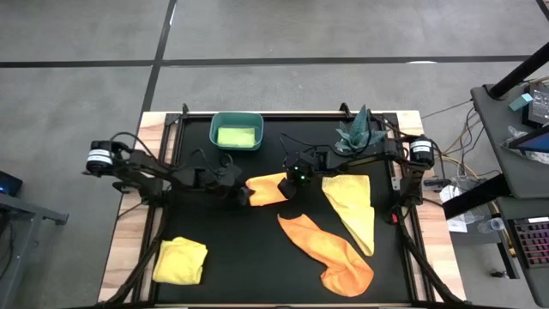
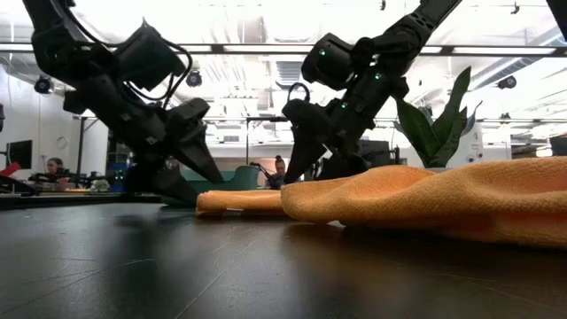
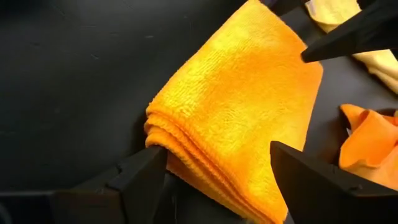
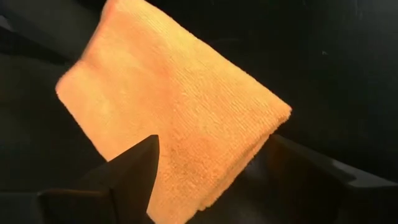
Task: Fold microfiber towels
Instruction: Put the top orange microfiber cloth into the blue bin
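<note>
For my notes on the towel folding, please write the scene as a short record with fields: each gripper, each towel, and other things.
left gripper: open, at one end of the folded orange towel
right gripper: open, at the other end of it
unfolded orange towel: lies crumpled, right of middle
unfolded yellow towel: spread at the right side
folded yellow towel: near left corner
lime green towel: inside the teal bin
plant: far right corner

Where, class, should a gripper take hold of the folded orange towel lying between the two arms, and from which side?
Probably at the stacked layered edge of the folded orange towel, coming from the left gripper side. The left wrist view shows several layers ending together there, so open jaws straddling that edge could pinch them all. The opposite edge, near the right gripper, looks like a rounded fold.
</note>
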